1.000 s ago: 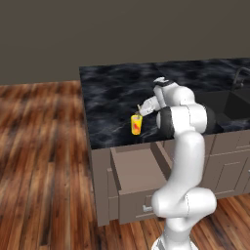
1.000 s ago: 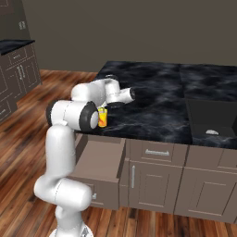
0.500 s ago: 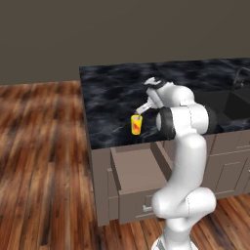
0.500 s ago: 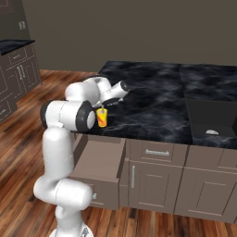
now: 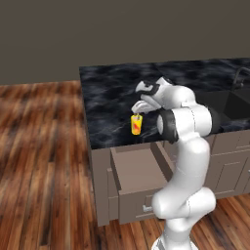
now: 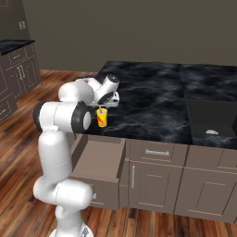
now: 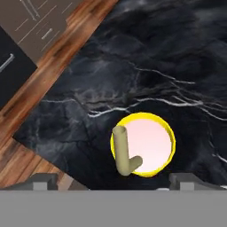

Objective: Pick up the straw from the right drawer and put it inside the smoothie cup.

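Black marble counter carries the smoothie cup near its front edge, and I see the straw standing inside it, leaning on the rim. My gripper hovers just above with jaws spread, holding nothing. Below, the left drawer stands pulled out.

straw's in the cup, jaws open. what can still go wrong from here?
1. The gripper sits right above the straw; a sideways retreat might clip it and tip the smoothie cup.
2. The cup stands near the counter edge, above the open left drawer; a nudge may drop it.
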You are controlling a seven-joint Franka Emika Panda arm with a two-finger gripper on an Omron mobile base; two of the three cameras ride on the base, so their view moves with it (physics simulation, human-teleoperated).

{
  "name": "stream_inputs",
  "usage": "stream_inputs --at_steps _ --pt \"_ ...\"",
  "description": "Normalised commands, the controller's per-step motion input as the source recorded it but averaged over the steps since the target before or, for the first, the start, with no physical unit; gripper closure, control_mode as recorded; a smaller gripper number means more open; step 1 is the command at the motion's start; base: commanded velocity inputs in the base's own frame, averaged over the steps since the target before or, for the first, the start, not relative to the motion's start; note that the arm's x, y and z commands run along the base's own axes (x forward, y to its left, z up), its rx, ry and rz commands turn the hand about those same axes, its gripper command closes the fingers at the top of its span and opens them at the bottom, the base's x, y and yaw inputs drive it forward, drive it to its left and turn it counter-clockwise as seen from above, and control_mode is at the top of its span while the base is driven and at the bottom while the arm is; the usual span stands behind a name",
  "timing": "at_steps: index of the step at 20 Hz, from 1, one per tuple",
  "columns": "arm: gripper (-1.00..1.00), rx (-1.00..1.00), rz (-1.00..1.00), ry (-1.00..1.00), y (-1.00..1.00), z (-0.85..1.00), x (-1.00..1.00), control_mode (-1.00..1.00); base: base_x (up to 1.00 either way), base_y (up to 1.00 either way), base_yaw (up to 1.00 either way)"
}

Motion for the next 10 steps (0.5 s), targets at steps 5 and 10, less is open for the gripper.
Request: stream_inputs --at_steps 5,10 --pt "-1.00 0.00 -0.21 0.04 -0.02 0.00 -0.88 -1.00 0.00 0.00 0.00" --pt "-1.00 0.00 -0.16 -0.02 -0.16 -0.05 -1.00 -1.00 0.00 0.00 0.00"
